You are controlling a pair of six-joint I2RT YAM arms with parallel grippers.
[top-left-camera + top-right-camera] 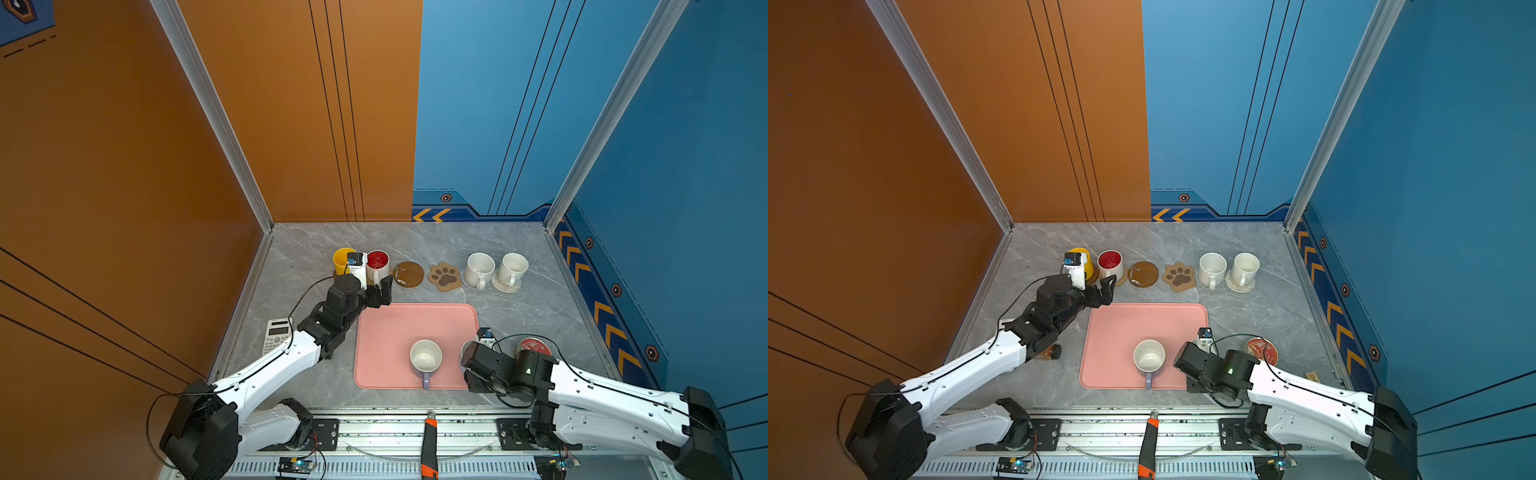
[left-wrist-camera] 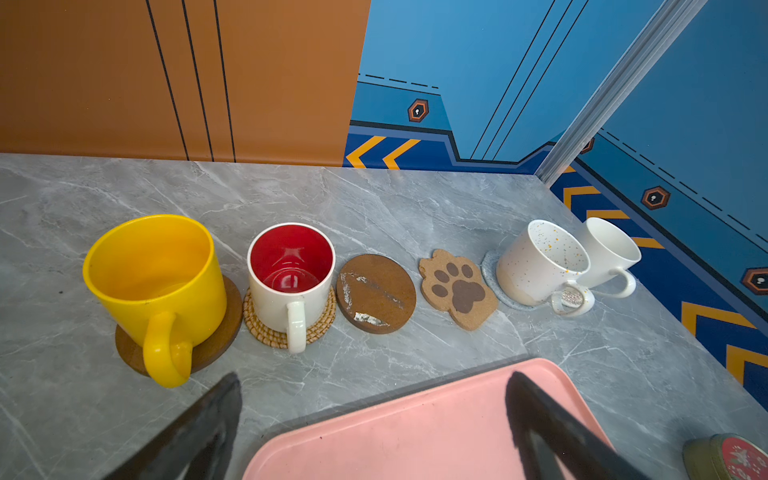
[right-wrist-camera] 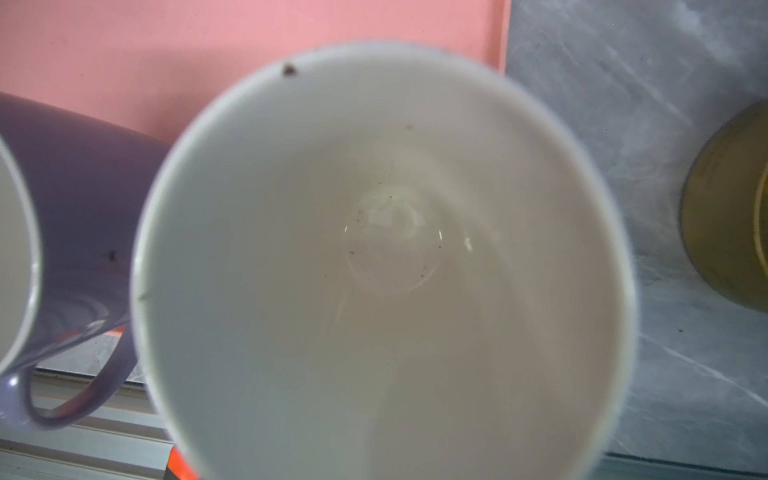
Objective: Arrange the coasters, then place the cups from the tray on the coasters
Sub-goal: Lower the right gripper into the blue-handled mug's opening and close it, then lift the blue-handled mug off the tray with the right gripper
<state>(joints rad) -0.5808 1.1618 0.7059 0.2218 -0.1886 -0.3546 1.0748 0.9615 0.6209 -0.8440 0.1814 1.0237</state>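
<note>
my left gripper point(image 2: 374, 378) hangs spread wide, empty, over the far left corner of the tray point(image 1: 386, 328), open table point(image 1: 519, 316) before the row. brown disc coaster point(image 1: 408, 274) and paw coaster point(image 1: 445, 277) lie bare (the other four each carry a cup). lilac cup point(image 1: 426, 357) stands empty by the tray's near edge. my right gripper point(image 1: 471, 360) is over the pale cup point(image 3: 386, 249) at the tray's right edge, red tin point(image 1: 535, 346) close beside; its grip i cannot tell.

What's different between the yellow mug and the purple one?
The yellow mug stands on a brown coaster in the back row; the purple mug is on the pink tray. The yellow mug is yellow inside, the purple mug white inside. Both stand upright and empty.
</note>
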